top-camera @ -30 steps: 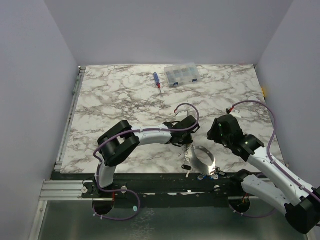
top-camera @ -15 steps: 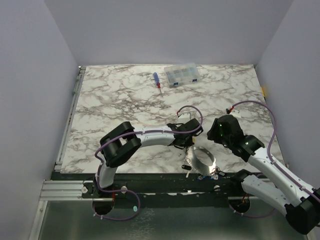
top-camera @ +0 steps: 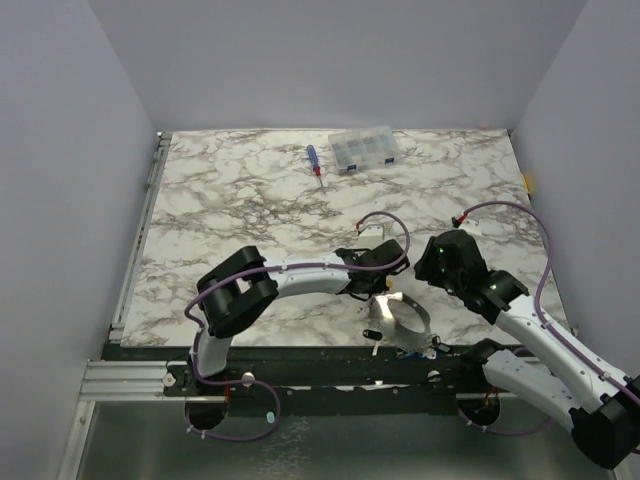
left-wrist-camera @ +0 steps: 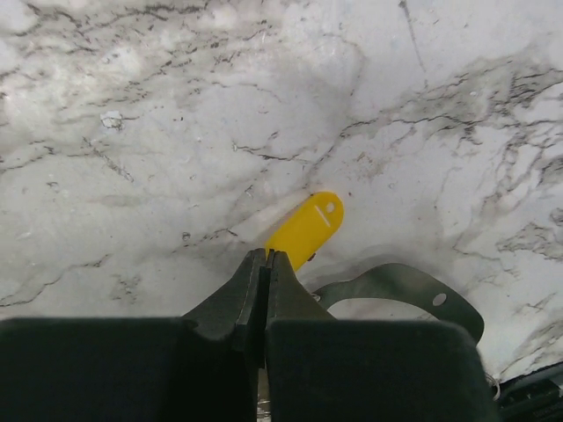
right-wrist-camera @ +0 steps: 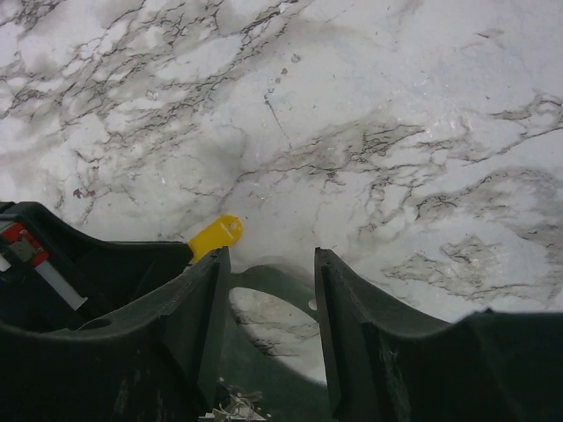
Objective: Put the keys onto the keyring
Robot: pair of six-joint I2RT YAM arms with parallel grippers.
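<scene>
My left gripper [left-wrist-camera: 266, 257] is shut on a yellow key [left-wrist-camera: 306, 229]. The key's yellow head sticks out past the fingertips, just above the marble. The grey keyring [left-wrist-camera: 400, 283] lies flat on the table right of the key; its rim is close to the key, and contact cannot be told. In the top view the left gripper [top-camera: 384, 286] is at the ring's [top-camera: 420, 320] far left rim. My right gripper [right-wrist-camera: 270, 257] is open and empty above the ring [right-wrist-camera: 274, 280], with the yellow key [right-wrist-camera: 215, 236] by its left finger. A black key [top-camera: 372, 334] lies left of the ring.
A blue-and-red screwdriver [top-camera: 314, 162] and a clear compartment box [top-camera: 364, 149] lie at the far edge of the marble table [top-camera: 230, 210]. The ring sits near the table's front edge, by the dark rail. The walls stand close on both sides.
My left gripper has moved only slightly, closing on the yellow key by the ring's rim. The right arm has hardly moved.
</scene>
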